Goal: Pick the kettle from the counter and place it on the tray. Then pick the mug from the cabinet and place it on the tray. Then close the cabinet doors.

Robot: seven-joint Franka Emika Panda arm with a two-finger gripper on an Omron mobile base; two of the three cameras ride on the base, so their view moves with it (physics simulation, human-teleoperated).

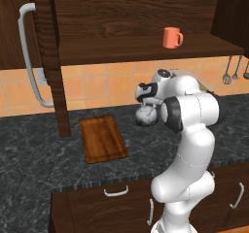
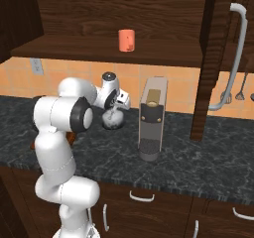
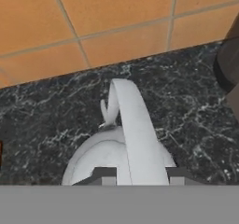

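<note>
Kettle: rounded silver-grey metal, pale arched strap handle clenched between gripper fingers; on speckled stone counter.

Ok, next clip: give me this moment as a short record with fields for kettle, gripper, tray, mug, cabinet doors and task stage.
kettle: kettle stands on the counter, right of the tray, near the tiled wall
gripper: gripper is down over the kettle, fingers either side of its arched handle; a firm grip cannot be told
tray: tray lies flat on the counter with nothing on it
mug: mug upright on the cabinet shelf
cabinet doors: cabinet doors open
task stage: kettle not yet lifted
</note>
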